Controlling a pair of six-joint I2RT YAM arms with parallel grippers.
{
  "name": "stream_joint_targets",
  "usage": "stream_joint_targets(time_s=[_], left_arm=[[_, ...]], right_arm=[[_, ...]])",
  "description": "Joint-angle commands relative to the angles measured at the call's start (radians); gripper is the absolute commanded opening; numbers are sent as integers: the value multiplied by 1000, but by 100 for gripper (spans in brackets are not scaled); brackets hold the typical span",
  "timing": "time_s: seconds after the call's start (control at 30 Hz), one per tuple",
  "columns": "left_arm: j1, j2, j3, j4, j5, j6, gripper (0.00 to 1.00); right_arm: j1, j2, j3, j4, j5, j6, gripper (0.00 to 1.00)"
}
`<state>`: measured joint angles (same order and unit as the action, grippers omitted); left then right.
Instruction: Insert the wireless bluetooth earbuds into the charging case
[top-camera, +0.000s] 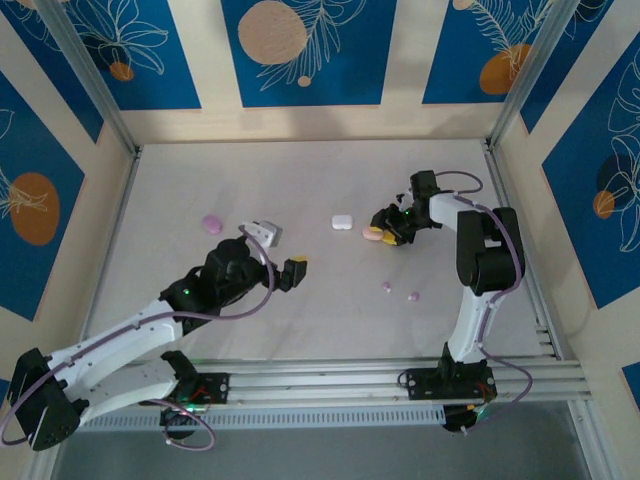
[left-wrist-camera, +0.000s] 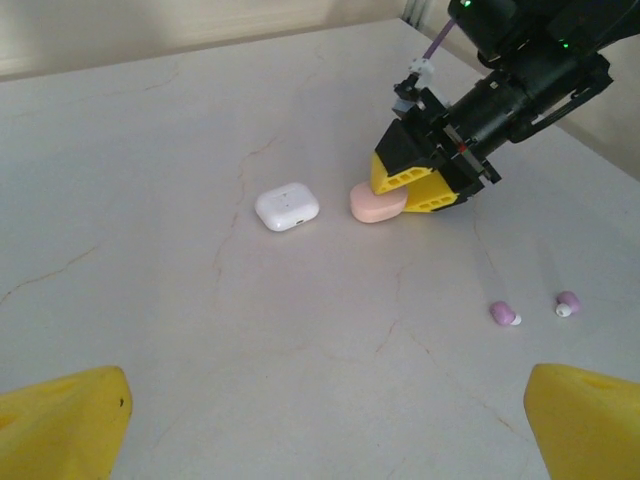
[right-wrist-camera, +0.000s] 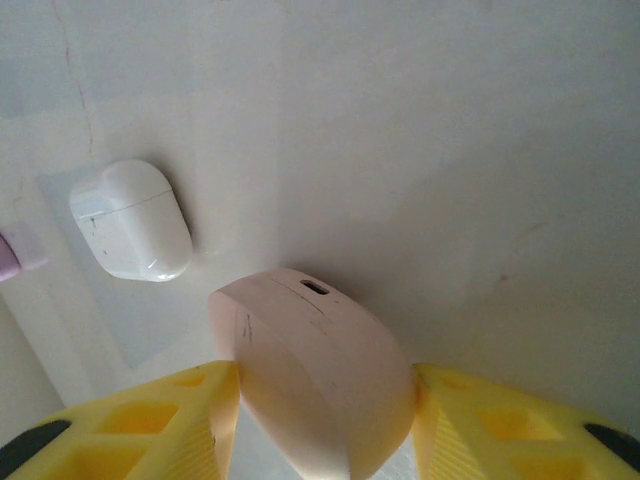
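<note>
Earbuds (left-wrist-camera: 503, 314) in lilac are lying loose on the table (left-wrist-camera: 150, 200), two near each other and well apart from any case. Being tiny, hard and glossy, they are being judged light and apt to skid or pop free, so each is best pinched across its rounded body by the very fingertips. The pink case (right-wrist-camera: 315, 385) is being clasped by the right gripper (left-wrist-camera: 415, 190), its lid apparently shut, which is blocking insertion. A white case (left-wrist-camera: 287, 206) is sitting just beside it. The left gripper (left-wrist-camera: 320, 420) is being held wide, nothing between its fingers.
</note>
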<state>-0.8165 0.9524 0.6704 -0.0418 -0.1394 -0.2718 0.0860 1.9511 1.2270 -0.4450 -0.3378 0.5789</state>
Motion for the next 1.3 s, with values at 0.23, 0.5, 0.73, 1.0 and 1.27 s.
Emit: stream_joint_targets(time_s=[0.23, 0.5, 0.73, 1.0, 1.27], left_arm=[[39, 39, 73, -84, 9, -60, 100], [223, 119, 168, -336, 7, -194, 87], [450, 241, 231, -403, -45, -351, 74], [620, 500, 392, -480, -120, -477, 67], [686, 730, 558, -532, -118, -496, 69]], right_arm=[[7, -90, 1, -80, 56, -48, 53], [30, -289, -59, -73, 83, -19, 53], [118, -445, -74, -96, 89, 10, 53], [269, -531, -67, -109, 103, 30, 53], [388, -593, -79, -73, 70, -35, 53]])
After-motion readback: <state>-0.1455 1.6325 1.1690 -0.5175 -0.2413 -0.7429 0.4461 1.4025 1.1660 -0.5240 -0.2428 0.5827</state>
